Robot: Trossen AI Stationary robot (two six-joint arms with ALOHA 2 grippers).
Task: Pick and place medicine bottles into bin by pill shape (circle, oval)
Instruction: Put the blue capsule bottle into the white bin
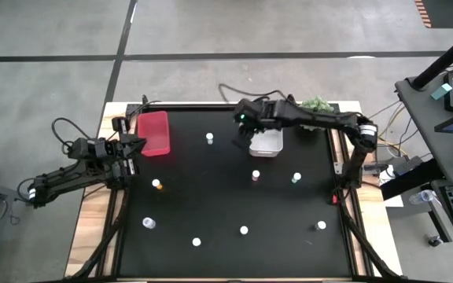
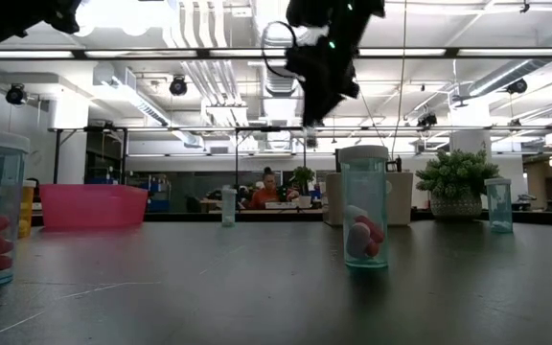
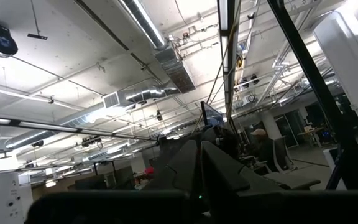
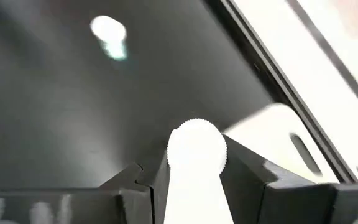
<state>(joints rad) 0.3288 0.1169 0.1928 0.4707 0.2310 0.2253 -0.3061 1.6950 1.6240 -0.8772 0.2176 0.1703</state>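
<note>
Right gripper [image 4: 194, 177] is clamping one white-capped bottle [image 4: 196, 149] between its fingers, hovering at the white bin's [image 1: 267, 143] left edge, far-centre of the table. Eight more bottles are standing loose on the black mat [image 1: 211, 196]. Two bins total: white, plus a pink bin [image 1: 154, 132] far-left. Left gripper [image 1: 134, 147] is sitting fully closed, empty, beside the pink bin.

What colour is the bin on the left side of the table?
Pink-red bin, clearest in the high view.

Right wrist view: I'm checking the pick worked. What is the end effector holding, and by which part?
The right end effector holds a white-capped medicine bottle, gripped on its body just below the cap.
</note>
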